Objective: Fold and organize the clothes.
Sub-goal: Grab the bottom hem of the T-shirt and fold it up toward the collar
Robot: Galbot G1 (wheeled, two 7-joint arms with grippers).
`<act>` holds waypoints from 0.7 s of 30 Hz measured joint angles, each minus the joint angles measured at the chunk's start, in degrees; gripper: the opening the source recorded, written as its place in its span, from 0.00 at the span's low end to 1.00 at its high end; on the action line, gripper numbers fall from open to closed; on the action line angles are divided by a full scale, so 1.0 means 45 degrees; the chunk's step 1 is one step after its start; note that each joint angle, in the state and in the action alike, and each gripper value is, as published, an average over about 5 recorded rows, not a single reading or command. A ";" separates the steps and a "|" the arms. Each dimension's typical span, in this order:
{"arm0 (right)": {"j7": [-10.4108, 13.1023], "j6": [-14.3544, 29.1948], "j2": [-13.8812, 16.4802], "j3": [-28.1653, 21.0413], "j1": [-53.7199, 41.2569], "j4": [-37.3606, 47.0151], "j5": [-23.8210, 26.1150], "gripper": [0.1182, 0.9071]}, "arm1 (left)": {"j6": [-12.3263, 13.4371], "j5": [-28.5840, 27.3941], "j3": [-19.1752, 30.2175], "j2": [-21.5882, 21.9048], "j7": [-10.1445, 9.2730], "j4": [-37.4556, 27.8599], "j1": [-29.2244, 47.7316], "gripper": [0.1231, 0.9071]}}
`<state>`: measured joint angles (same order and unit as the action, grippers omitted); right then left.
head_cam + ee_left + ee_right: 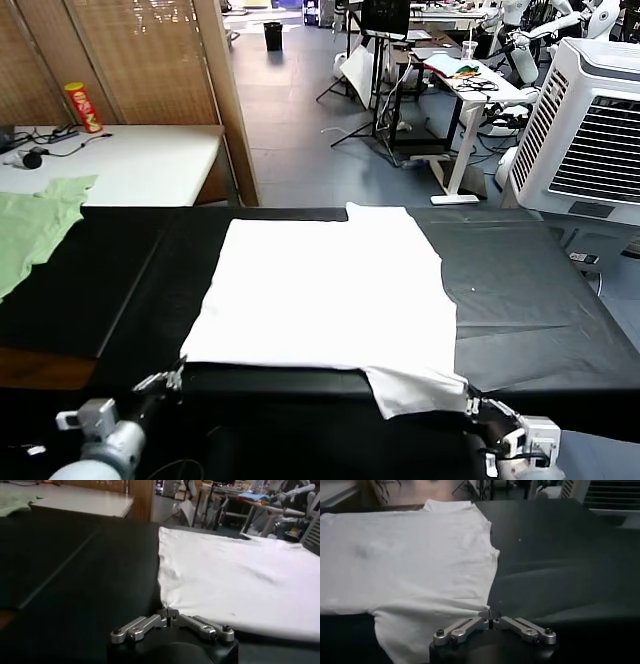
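The white T-shirt [325, 295] lies flat on the black table [520, 290], plain side up, no logo visible. One sleeve hangs over the front edge at the right. My left gripper [176, 377] is shut on the shirt's near left corner; in the left wrist view the gripper [169, 615] pinches the cloth's [235, 580] corner. My right gripper [472, 405] is shut on the near right corner by the hanging sleeve; in the right wrist view the gripper [489, 616] pinches the edge of the shirt [405, 560].
A pale green garment [35, 225] lies at the table's far left. A white side table [120, 160] with a red can [83, 107] stands behind. A large white cooler unit [590, 130] stands at the right. Desks and stands fill the room beyond.
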<state>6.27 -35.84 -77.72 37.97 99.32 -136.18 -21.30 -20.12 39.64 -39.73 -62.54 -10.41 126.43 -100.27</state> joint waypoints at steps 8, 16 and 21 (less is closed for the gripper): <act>-0.0126 0.1146 0.0714 -0.0393 -0.2326 0.1940 -0.0307 0.00 | 0.0151 -0.0250 0.0430 -0.0519 0.0013 -0.0547 0.1771 0.00; -0.0242 0.1573 0.1510 -0.1200 -0.5330 0.4458 -0.0352 0.00 | 0.0248 -0.0954 0.0967 -0.0775 0.0037 -0.1612 0.3687 0.00; -0.0368 0.1760 0.1557 -0.1961 -0.6879 0.6051 0.0001 0.00 | 0.0368 -0.1563 0.1267 -0.0727 0.0138 -0.2443 0.4701 0.00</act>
<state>4.61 -27.92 -70.72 29.15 68.36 -108.94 -21.30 -18.47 32.61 -34.03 -65.81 -9.79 115.44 -79.12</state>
